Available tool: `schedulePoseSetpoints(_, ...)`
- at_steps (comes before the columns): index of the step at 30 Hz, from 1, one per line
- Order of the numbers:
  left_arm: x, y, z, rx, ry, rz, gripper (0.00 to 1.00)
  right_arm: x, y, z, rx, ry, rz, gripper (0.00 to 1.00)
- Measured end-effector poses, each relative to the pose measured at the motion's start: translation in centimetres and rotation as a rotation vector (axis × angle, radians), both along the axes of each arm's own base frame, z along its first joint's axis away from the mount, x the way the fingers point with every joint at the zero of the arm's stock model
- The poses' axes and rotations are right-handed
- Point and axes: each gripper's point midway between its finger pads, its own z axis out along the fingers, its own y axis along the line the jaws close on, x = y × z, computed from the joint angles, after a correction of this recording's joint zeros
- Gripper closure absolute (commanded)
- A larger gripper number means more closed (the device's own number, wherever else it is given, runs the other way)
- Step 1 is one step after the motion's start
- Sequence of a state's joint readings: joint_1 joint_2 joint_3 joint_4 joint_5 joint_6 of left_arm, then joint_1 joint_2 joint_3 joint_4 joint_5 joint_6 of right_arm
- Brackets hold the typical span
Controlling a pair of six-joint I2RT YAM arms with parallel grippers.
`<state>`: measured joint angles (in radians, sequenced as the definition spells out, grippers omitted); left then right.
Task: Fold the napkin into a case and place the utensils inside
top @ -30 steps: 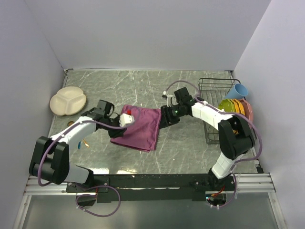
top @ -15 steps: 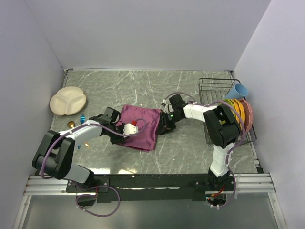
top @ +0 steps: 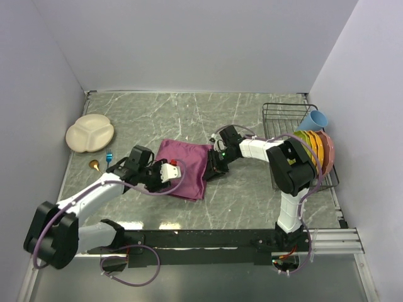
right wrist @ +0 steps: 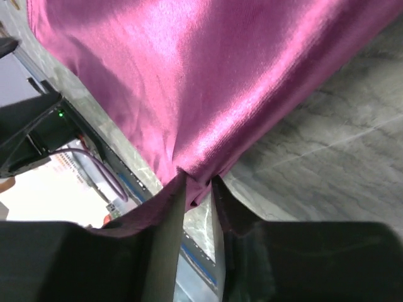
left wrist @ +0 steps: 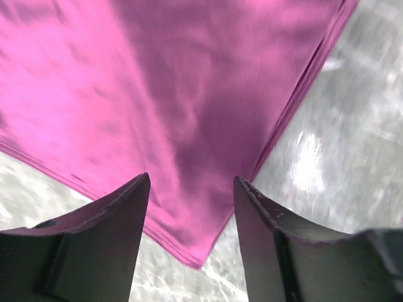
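The maroon-purple napkin [top: 189,165] lies folded in layers on the marble table, its stacked edges showing in the left wrist view [left wrist: 208,107]. My left gripper [top: 169,178] hovers open over the napkin's near-left corner [left wrist: 192,181], with nothing between its fingers. At the napkin's right edge my right gripper [top: 213,165] is slightly open around a bit of cloth [right wrist: 199,179]. The blue fork [top: 108,154] and the gold spoon [top: 94,165] lie on the table left of the napkin, apart from both grippers.
A cream divided plate [top: 90,132] sits at the far left. A black wire rack [top: 283,126] with coloured bowls [top: 312,141] and a blue cup [top: 315,119] stands against the right wall.
My left gripper stayed over the napkin's near-left corner and opened. The right gripper moved in to the right edge and narrowed around the cloth.
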<state>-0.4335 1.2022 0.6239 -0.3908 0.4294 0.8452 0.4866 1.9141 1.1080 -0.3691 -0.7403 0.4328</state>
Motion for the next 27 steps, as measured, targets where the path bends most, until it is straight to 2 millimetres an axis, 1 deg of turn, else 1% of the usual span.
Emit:
schedulePoseSetpoints(1,0.0,-0.5,0.6,-0.017,-0.028,-0.009,0.37,-0.1,0.0,0.0,0.001,0.008,-0.003,0.62)
schedulePoseSetpoints(2,-0.1,-1.0,1.0,-0.032,-0.045,-0.017,0.36,-0.1,0.0,0.1,0.001,0.014,-0.006,0.58)
schedulePoseSetpoints(4,-0.5,-2.0,1.2,-0.049,-0.062,-0.041,0.35,-0.3,0.0,0.1,0.000,0.027,-0.016,0.56)
schedulePoseSetpoints(5,-0.8,-2.5,1.2,-0.055,-0.064,-0.053,0.32,-0.4,0.0,0.2,0.002,0.033,-0.020,0.54)
schedulePoseSetpoints(10,-2.5,-5.4,0.5,-0.073,-0.064,-0.120,0.31,-1.8,-0.4,0.1,0.004,0.080,-0.050,0.57)
schedulePoseSetpoints(16,-3.6,-8.2,-0.3,-0.079,-0.069,-0.177,0.31,-2.8,-0.4,-0.2,0.013,0.132,-0.069,0.58)
schedulePoseSetpoints(19,-3.8,-9.2,-0.8,-0.077,-0.070,-0.183,0.31,-3.0,-0.2,-0.2,0.026,0.144,-0.074,0.59)
schedulePoseSetpoints(22,-4.1,-9.7,-1.6,-0.057,-0.066,-0.188,0.32,-3.2,0.1,-0.1,0.037,0.153,-0.073,0.61)
schedulePoseSetpoints(24,-4.3,-9.8,-2.0,-0.043,-0.061,-0.191,0.31,-3.5,0.3,-0.1,0.043,0.163,-0.068,0.63)
schedulePoseSetpoints(27,-4.3,-9.9,-2.1,-0.039,-0.069,-0.191,0.32,-4.0,0.8,-0.4,0.045,0.179,-0.054,0.67)
